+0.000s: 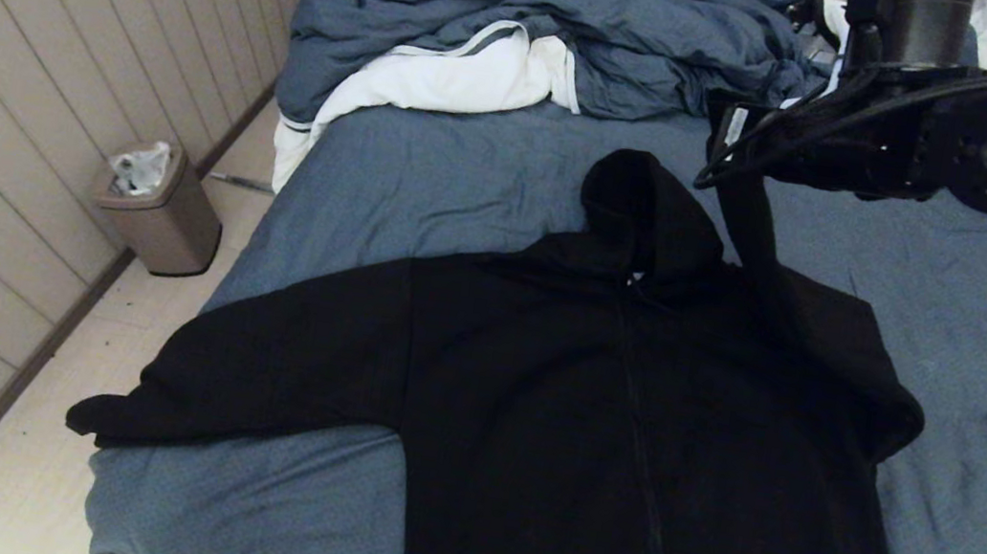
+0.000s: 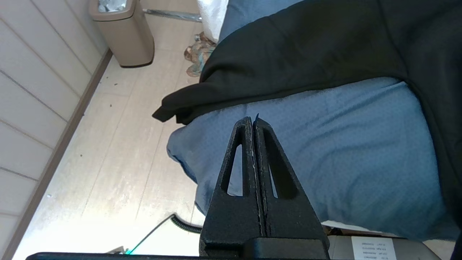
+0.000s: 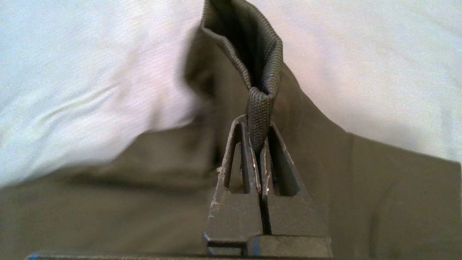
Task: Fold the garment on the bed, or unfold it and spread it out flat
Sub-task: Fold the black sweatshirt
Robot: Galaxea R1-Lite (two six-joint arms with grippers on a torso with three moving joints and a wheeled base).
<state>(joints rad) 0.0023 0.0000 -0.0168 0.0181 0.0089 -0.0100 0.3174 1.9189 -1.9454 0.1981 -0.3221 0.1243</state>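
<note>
Black ribbed cuff [image 3: 260,104] is clamped between the jaws of the right tool [image 3: 260,135], which hangs above the hoodie [image 1: 629,412], near its hood. The sleeve hangs slack from the tool onto the hoodie, bent back in a loose fold. Risk: the thin cuff edge may slip out under the sleeve's weight, or a pull may drag the spread body across the bed [image 1: 431,172]. The left tool [image 2: 253,121], shut and empty, is parked beside the other sleeve, off the bed's edge.
</note>
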